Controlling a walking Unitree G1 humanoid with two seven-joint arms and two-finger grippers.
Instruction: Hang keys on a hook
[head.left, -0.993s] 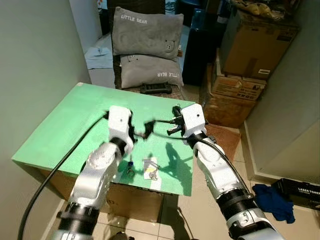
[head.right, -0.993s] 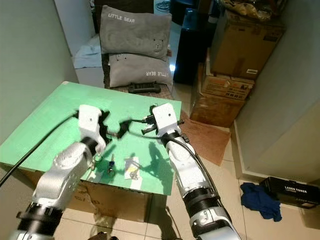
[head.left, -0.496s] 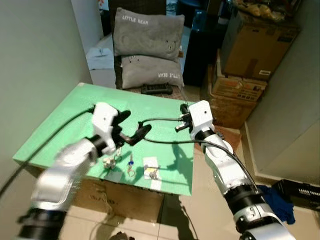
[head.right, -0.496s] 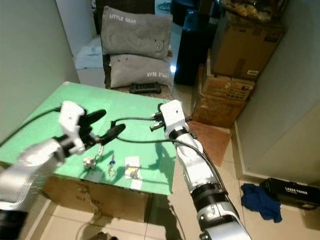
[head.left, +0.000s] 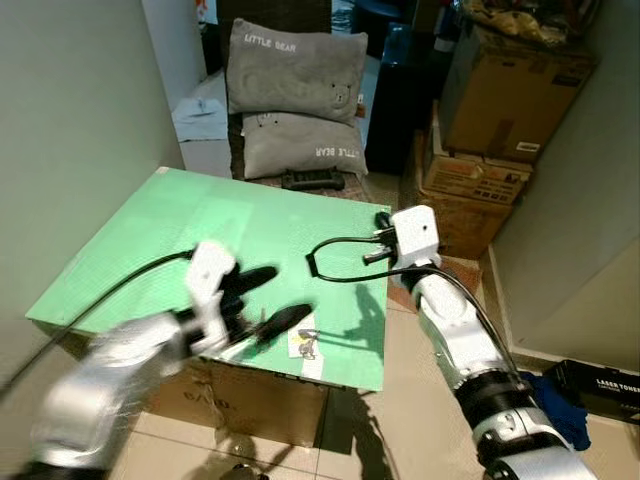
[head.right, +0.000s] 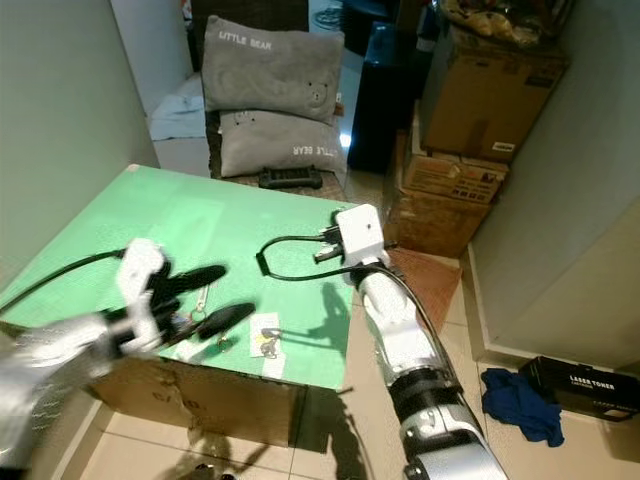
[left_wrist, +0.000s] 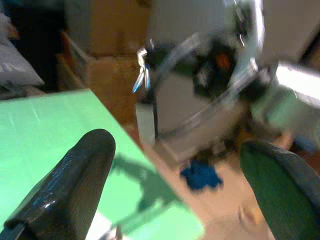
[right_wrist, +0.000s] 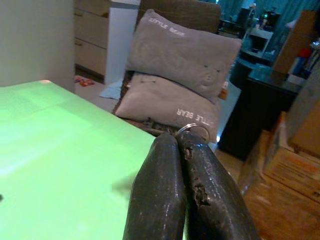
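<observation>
Since earlier: left gripper (head.right: 205, 296) withdrawn to 7 o'clock, released, empty; right gripper (right_wrist: 186, 186) clenched on key ring (right_wrist: 190, 129). Keep clench firm carrying it hookward; keys (head.right: 264, 344) remain on green table (head.right: 250, 215).

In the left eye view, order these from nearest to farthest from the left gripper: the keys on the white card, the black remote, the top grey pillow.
Measured from the left gripper:
1. Keys on the white card, beside it at the table's near edge.
2. Black remote, beyond the green table's far edge.
3. Top grey pillow, farthest, stacked behind the remote.
</observation>
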